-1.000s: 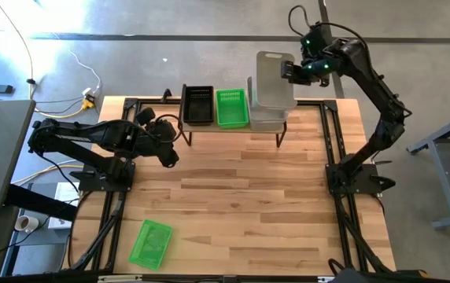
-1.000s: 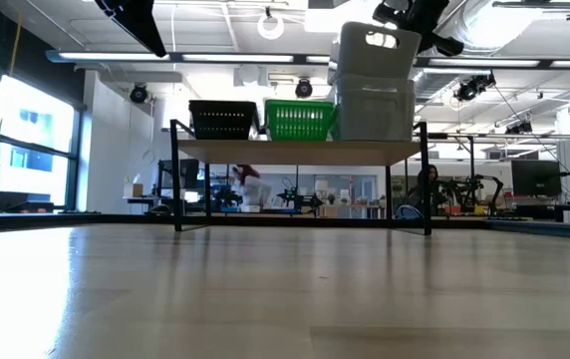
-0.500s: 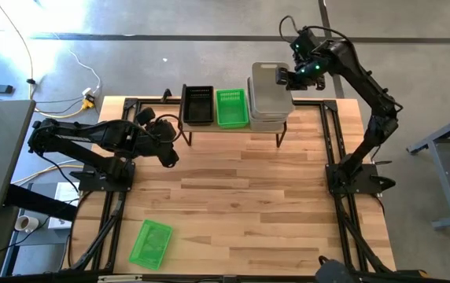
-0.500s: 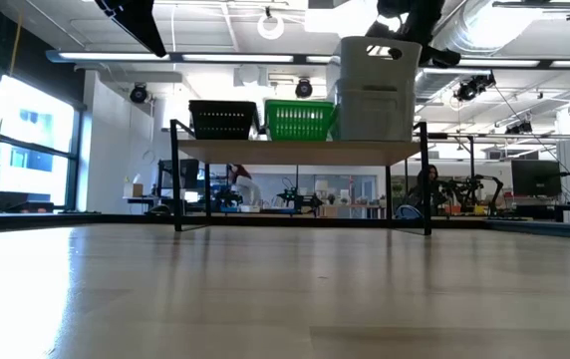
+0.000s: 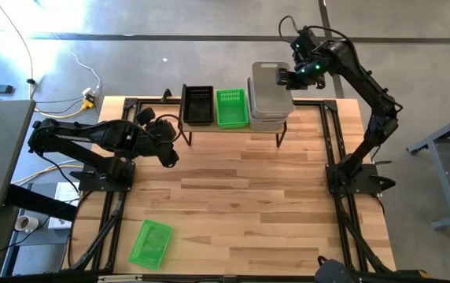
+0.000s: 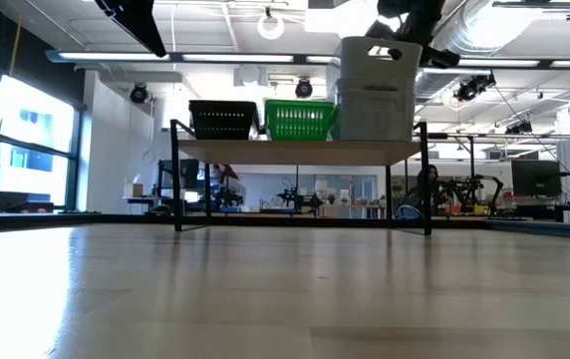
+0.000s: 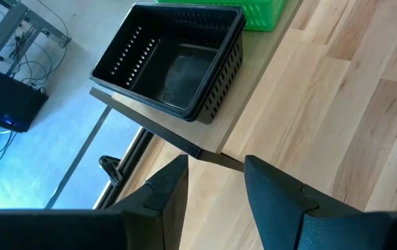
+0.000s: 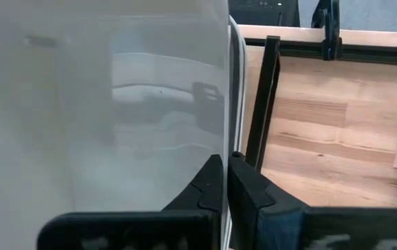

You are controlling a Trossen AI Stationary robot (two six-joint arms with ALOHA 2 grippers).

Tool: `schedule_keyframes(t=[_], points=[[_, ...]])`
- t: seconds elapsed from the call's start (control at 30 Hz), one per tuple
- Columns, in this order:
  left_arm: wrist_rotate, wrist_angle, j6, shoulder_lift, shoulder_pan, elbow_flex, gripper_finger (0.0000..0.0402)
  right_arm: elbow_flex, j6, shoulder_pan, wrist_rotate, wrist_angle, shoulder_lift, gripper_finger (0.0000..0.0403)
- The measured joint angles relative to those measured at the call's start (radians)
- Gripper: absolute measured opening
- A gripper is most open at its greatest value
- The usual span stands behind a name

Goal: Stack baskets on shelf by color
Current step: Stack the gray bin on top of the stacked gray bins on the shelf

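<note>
The shelf (image 5: 233, 126) carries a black basket (image 5: 197, 104), a green basket (image 5: 232, 108) and stacked clear baskets (image 5: 270, 98) side by side. Another green basket (image 5: 150, 244) lies on the tabletop, well apart.

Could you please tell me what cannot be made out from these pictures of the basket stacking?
- How many clear baskets are in the pile on the shelf: high and low views, walls overlap.
- Whether the black basket is one or several nested: left wrist view, too unclear.
- Green basket on the tabletop: absent from the low view.
- Right gripper: the clear wall fills much of its view.
</note>
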Motion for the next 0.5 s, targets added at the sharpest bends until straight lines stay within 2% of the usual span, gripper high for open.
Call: schedule_keyframes(t=[0.5], points=[[0.000,0.000,0.000,0.000,0.000,0.000,0.0131,0.000,-0.020,0.009,0.003,0.027,0.000,0.0001]])
